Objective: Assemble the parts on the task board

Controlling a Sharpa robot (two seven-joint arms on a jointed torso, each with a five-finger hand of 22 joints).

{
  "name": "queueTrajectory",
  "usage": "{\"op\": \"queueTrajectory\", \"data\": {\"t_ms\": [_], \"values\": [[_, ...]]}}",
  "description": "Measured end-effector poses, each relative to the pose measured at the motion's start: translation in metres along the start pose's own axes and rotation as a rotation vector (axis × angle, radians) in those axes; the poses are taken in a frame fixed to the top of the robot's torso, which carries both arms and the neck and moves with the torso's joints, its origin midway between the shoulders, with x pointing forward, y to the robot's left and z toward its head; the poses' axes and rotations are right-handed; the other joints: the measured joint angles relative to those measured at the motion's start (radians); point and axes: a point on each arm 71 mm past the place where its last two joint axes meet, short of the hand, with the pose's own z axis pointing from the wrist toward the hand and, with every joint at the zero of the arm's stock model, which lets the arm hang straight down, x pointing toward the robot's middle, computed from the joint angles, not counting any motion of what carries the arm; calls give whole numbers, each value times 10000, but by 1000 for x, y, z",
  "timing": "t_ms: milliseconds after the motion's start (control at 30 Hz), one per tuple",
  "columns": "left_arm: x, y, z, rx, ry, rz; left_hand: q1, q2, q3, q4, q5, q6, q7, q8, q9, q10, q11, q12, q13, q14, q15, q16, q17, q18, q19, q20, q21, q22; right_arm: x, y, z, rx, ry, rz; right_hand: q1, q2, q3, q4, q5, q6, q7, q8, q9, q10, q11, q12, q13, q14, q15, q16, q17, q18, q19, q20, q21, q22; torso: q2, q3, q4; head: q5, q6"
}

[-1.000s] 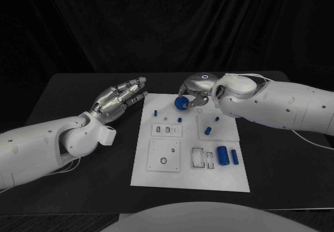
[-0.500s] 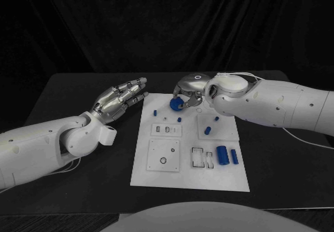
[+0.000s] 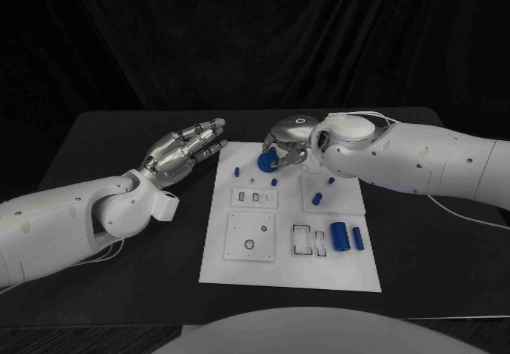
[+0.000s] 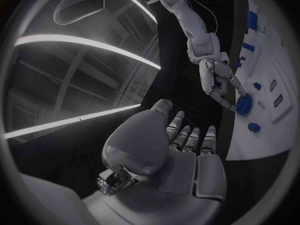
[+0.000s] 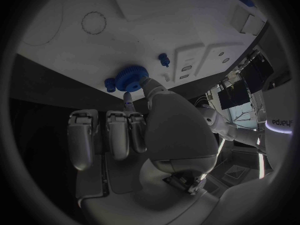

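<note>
The white task board (image 3: 287, 258) lies mid-table. My right hand (image 3: 287, 140) hovers over its far end and pinches a blue toothed wheel (image 3: 268, 163) between thumb and a finger; the wheel (image 5: 130, 75) sits close above the board beside a small blue peg (image 5: 110, 84). From the left wrist the wheel (image 4: 243, 104) hangs at the right hand's fingertips. Small blue pegs (image 3: 237, 172) stand near the far edge, and two blue cylinders (image 3: 340, 237) lie at the right side. My left hand (image 3: 183, 151) floats flat, holding nothing, just off the board's far left corner.
Raised white plates with slots and round holes (image 3: 252, 236) sit on the board's near half. A blue peg (image 3: 317, 198) stands on the right plate. Black table (image 3: 106, 147) surrounds the board on all sides.
My right hand has shifted slightly left and down with the wheel, bringing it closer over the far pegs. The left hand has stayed put.
</note>
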Motion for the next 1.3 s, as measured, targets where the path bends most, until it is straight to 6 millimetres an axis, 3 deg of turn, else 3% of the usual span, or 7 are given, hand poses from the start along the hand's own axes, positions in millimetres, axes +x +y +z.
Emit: {"op": "queueTrajectory", "data": {"t_ms": [300, 800, 1033, 1300], "values": [[0, 0, 0, -19, -3, 4, 0, 0, 27, 28, 0, 0, 0, 0, 0, 0, 0, 0, 0, 0, 0, 0, 3, 0, 0, 0, 0, 0, 2, -5, -3, 108, 42, 129, 0, 0, -24, -134, -79, -859, -145, 0, -463, -36, -36, 0, -1, 0, 0, 0, -1, 0, 0, 0, 0, 8, -4, 0, -3, 26, 0], [-1, 0, 0, -36, -1, 3, 0, 0, 55, 0, 0, 0, 0, 0, -1, 0, 0, 0, 0, 0, 0, 0, 7, 1, 0, 0, 0, 0, 4, -12, -9, 220, 70, 212, 0, 0, 3, -161, -79, -968, -164, 0, -601, -32, -41, 0, -2, 6, -6, 0, -2, 0, 0, -1, -154, 6, -3, 1, -9, 46, 0], [-1, 0, 0, -42, 10, -3, 0, 0, 83, -28, 0, -1, 0, 0, -1, 0, 0, 0, 0, 0, 0, 0, 7, 1, 0, 0, 0, 0, 5, -14, -12, 244, 160, 229, -79, 79, 25, -238, -79, -411, -292, 225, -680, -15, -167, 0, -2, 29, -104, 0, -3, 1, -6, -51, -194, 5, -3, 2, -10, 50, 4], [0, 1, 0, -51, 22, -11, 0, 0, 110, 0, 0, -1, 0, 0, -1, 0, 0, 0, 0, 0, 0, 0, -1, 1, 0, 0, 0, 0, 7, -16, -14, 274, 295, 256, -225, 225, 73, -286, -79, 1004, -190, 704, -677, -31, -183, 0, -3, 35, -110, 0, -4, 1, 0, -76, -259, 4, -2, 1, -10, 71, 4]]}}
